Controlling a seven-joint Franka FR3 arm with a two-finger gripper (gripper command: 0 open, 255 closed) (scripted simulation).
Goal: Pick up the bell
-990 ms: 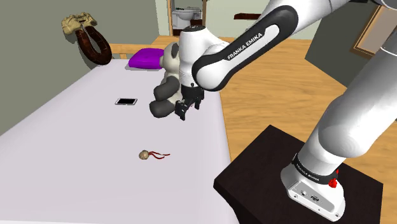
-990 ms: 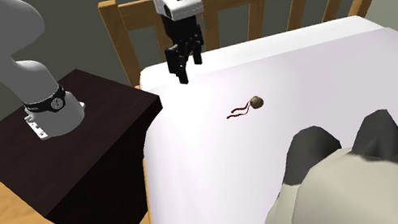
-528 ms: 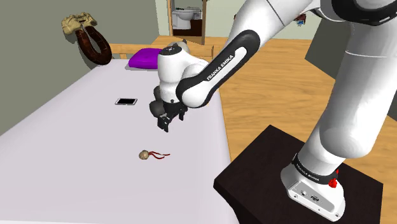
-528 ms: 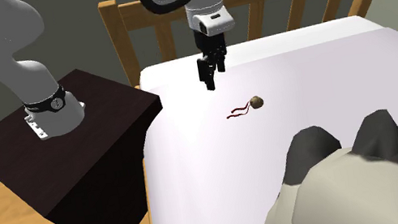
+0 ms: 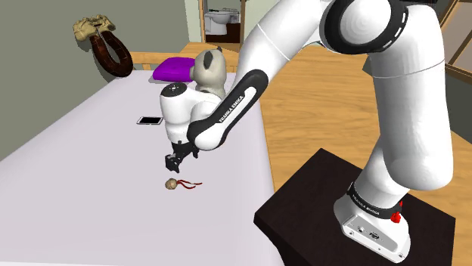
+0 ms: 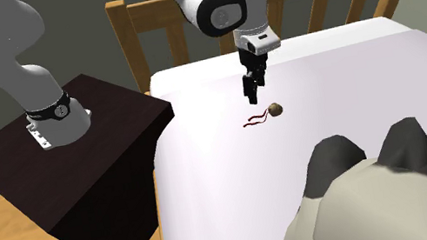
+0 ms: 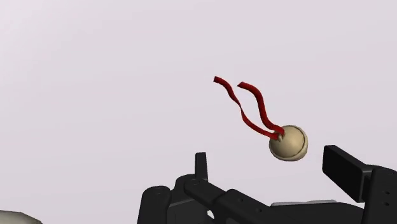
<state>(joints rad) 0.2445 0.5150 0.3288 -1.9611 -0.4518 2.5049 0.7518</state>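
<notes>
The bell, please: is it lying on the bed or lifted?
Lying on the bed: the bell rests there, ribbon trailing flat, while the gripper hovers close, not touching.

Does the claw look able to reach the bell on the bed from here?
Probably yes. The claw hangs open close above the bell, which lies by itself on the white bed with its red ribbon trailing. Nothing stands between them.

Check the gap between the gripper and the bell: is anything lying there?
Nothing. In the shoulder view the gripper hangs just above the bell, with bare white bedsheet under the gap. The second exterior view agrees.
</notes>
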